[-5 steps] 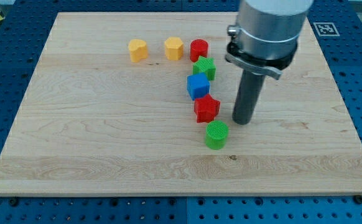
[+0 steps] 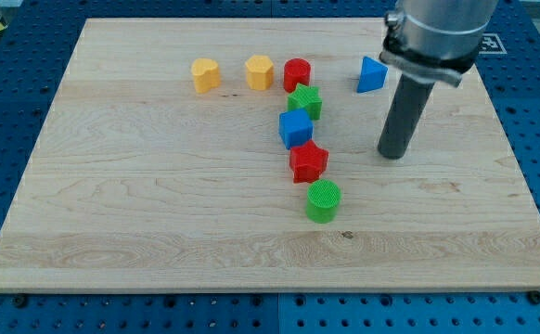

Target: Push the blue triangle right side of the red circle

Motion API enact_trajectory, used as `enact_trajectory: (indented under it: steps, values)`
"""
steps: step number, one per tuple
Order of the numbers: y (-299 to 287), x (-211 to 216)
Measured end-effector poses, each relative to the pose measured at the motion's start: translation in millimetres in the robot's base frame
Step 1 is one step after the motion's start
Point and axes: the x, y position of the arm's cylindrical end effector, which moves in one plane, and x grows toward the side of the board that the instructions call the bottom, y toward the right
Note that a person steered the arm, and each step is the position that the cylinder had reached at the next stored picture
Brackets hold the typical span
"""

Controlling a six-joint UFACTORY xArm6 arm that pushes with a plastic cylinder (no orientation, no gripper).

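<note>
The blue triangle (image 2: 371,74) lies near the view's top, to the right of the red circle (image 2: 297,72), with a gap of bare board between them. My tip (image 2: 392,154) rests on the board below and slightly right of the blue triangle, apart from it, and to the right of the red star (image 2: 308,161). The rod rises toward the view's top right.
Two yellow blocks (image 2: 205,74) (image 2: 260,71) sit left of the red circle. A green star (image 2: 304,100), a blue cube (image 2: 295,128), the red star and a green cylinder (image 2: 323,200) run down the middle. The wooden board (image 2: 140,204) lies on a blue perforated table.
My tip has moved right and a little toward the view's top. The arm's body has shifted right, and the blue triangle it hid now shows.
</note>
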Motion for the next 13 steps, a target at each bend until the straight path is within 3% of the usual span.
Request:
enact_trajectory:
  steps: [2, 4, 13]
  values:
    - [32, -80]
    - [18, -112]
    - [-18, -120]
